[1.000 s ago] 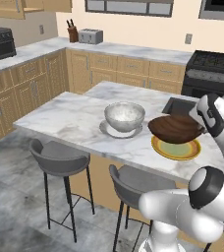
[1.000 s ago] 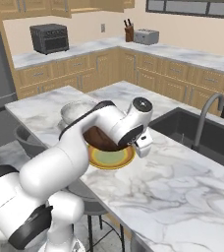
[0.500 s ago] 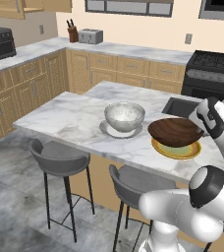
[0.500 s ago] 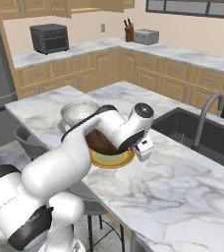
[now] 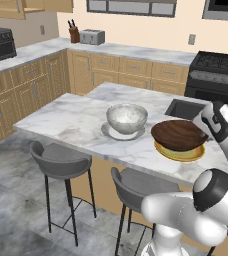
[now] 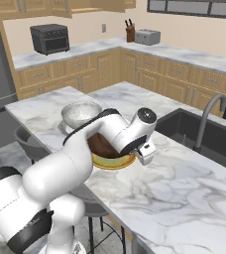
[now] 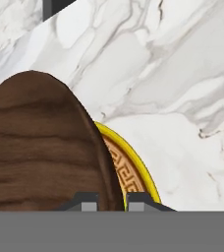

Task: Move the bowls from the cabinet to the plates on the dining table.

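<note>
End effector (image 7: 108, 199) is pinching the wood bowl's (image 5: 178, 135) rim, jaws nearly closed on it. Bowl is sitting over the yellow plate (image 5: 181, 153), which is lying on the countertop (image 5: 71, 120) just beside the sink (image 5: 185, 107). It's tilted, seemingly not seated flat yet. Key relation: plate is directly under the bowl, its rim peeking out on the end effector's side, so the next move is looking like straight down, then release. Stone bowl (image 5: 127, 118) is already resting on the grey plate (image 5: 110, 132), beside the yellow plate, away from the sink.
</note>
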Controlling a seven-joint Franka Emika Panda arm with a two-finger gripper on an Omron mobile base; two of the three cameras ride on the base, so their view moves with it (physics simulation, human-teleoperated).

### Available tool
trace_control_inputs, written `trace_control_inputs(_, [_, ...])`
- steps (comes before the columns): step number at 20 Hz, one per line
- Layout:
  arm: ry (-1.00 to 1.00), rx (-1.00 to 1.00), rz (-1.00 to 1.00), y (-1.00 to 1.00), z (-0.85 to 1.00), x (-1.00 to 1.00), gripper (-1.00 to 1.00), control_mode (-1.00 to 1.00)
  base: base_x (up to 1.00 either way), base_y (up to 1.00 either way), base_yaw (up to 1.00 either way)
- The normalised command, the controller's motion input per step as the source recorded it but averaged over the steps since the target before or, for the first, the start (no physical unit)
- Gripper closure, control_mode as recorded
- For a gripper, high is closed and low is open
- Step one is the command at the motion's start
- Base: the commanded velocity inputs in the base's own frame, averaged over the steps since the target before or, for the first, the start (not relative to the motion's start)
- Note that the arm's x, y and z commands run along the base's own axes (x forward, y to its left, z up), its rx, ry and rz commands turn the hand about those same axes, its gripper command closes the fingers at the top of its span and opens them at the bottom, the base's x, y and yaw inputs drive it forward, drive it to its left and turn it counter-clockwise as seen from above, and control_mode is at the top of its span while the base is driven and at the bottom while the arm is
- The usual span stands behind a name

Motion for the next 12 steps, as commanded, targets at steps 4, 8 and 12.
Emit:
trace_control_inputs(4, [-0.03, 0.03, 0.04, -0.14, 0.0, -0.3, 1.0, -1.0, 0.0, 0.0, 0.0])
trace_control_inputs(8, [-0.02, 0.02, 0.04, -0.1, -0.01, -0.27, 1.0, -1.0, 0.0, 0.0, 0.0])
trace_control_inputs(12, [-0.02, 0.0, 0.03, 0.01, -0.09, -0.12, 1.0, -1.0, 0.0, 0.0, 0.0])
